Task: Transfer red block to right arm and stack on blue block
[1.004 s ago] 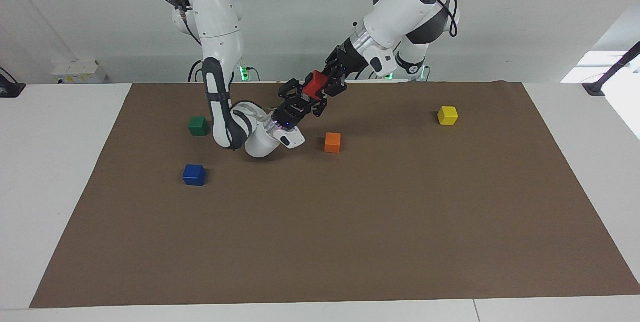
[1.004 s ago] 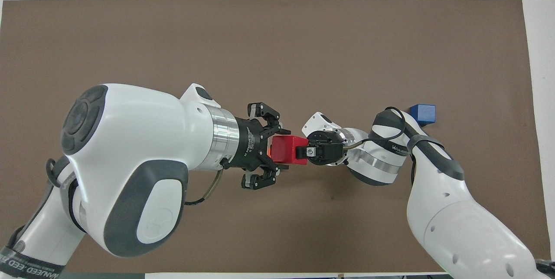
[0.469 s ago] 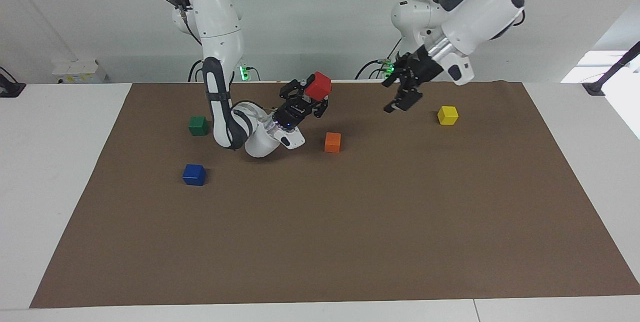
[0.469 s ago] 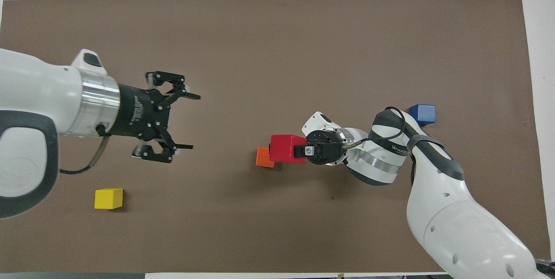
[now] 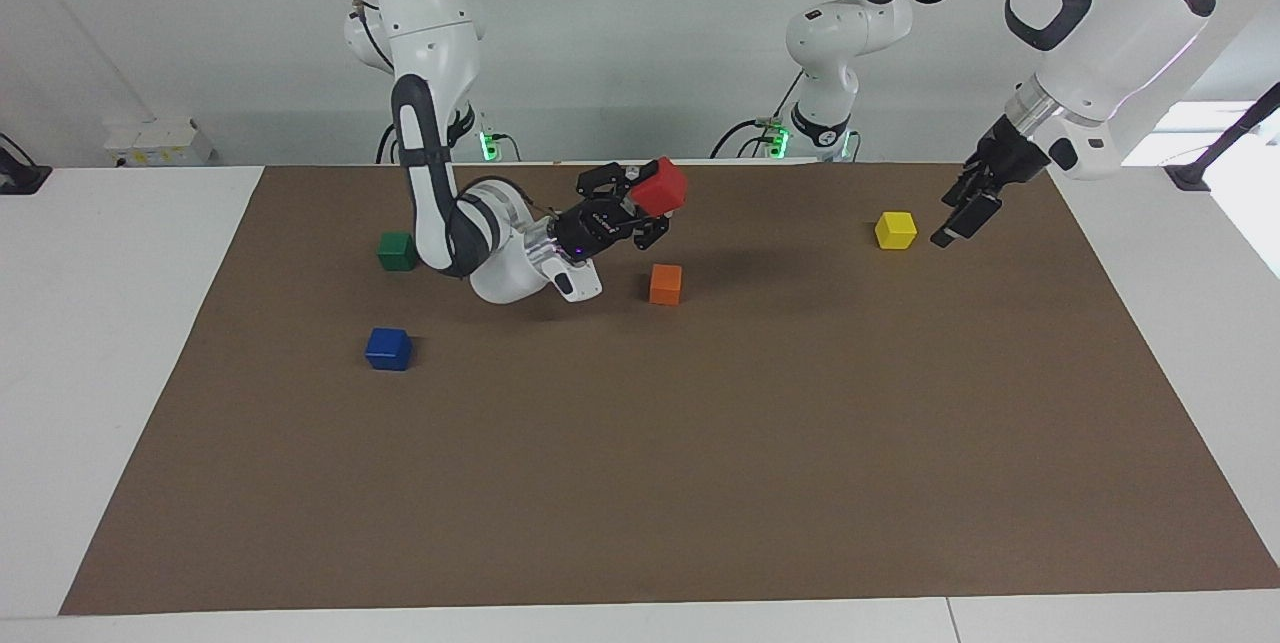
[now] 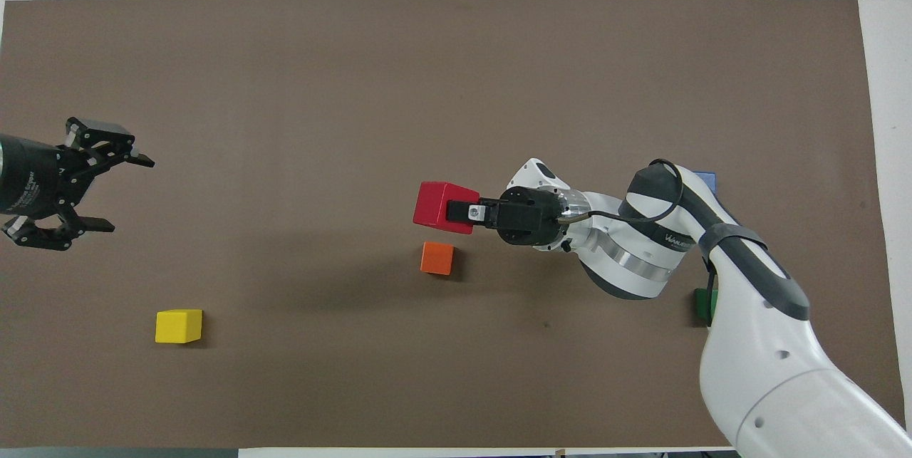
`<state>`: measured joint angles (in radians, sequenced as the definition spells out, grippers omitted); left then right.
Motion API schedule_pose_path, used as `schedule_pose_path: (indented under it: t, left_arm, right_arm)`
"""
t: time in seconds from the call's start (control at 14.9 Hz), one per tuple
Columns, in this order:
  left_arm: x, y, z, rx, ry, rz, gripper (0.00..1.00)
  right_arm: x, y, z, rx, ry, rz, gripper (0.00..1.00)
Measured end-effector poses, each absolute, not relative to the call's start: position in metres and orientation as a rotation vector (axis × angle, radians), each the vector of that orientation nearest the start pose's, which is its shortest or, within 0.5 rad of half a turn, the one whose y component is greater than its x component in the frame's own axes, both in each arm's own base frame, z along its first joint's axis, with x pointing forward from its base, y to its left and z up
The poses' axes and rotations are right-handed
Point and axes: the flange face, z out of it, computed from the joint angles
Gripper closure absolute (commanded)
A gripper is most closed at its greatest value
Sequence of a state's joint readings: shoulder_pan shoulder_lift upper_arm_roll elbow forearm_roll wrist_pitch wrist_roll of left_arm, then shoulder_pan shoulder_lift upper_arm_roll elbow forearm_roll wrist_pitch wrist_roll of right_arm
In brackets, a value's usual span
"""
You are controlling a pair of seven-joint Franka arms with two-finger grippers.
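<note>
The red block (image 5: 660,186) (image 6: 436,206) hangs in the air over the mat, close to the orange block. My right gripper (image 5: 648,196) (image 6: 462,211) is shut on it, reaching sideways from a low, bent arm. The blue block (image 5: 388,348) sits on the mat toward the right arm's end. In the overhead view only a corner of the blue block (image 6: 708,178) shows past the right arm. My left gripper (image 5: 962,219) (image 6: 125,194) is open with nothing in it, up over the mat beside the yellow block.
An orange block (image 5: 665,284) (image 6: 437,258) lies just under the red one. A green block (image 5: 397,250) (image 6: 702,305) sits nearer to the robots than the blue one. A yellow block (image 5: 895,230) (image 6: 179,325) lies toward the left arm's end. A brown mat (image 5: 700,483) covers the table.
The left gripper opened, let go of the red block and swung away to the left arm's end of the table. The right gripper kept the red block and shifted it slightly.
</note>
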<state>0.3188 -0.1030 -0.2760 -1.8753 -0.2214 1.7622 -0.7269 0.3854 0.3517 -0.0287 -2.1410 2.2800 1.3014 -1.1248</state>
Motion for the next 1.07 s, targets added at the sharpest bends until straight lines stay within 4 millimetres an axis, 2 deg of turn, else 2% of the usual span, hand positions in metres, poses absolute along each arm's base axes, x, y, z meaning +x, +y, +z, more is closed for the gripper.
schedule_pose_path:
  t: [0.13,0.27,0.54,0.6,0.74,0.94,1.07]
  left_arm:
    - [0.531,0.018,0.551,-3.072,-1.024,0.056,0.00]
    - [0.532,0.028,0.556,-3.062,-0.760,0.024,0.00]
    - [0.555,0.036,0.592,-3.071,-0.365,0.089,0.00]
    - [0.563,0.037,0.598,-3.069,-0.318,0.089,0.00]
    - [0.572,0.033,0.593,-3.072,-0.280,0.101,0.00]
    - [0.571,0.020,0.576,-3.068,-0.241,0.145,0.00]
    - [0.570,0.010,0.574,-3.064,-0.217,0.144,0.00]
  right_arm:
    - [0.520,0.290,0.371,-1.075,-0.023,-0.285,1.00]
    - [0.522,0.285,0.389,-1.222,-0.028,-0.341,1.00]
    - [0.525,0.268,0.430,-1.459,-0.060,-0.419,1.00]
    - [0.526,0.263,0.439,-1.512,-0.073,-0.432,1.00]
    - [0.526,0.254,0.450,-1.611,-0.103,-0.442,1.00]
    - [0.527,0.239,0.457,-1.785,-0.171,-0.428,1.00]
    - [0.530,0.226,0.455,-1.893,-0.223,-0.409,1.00]
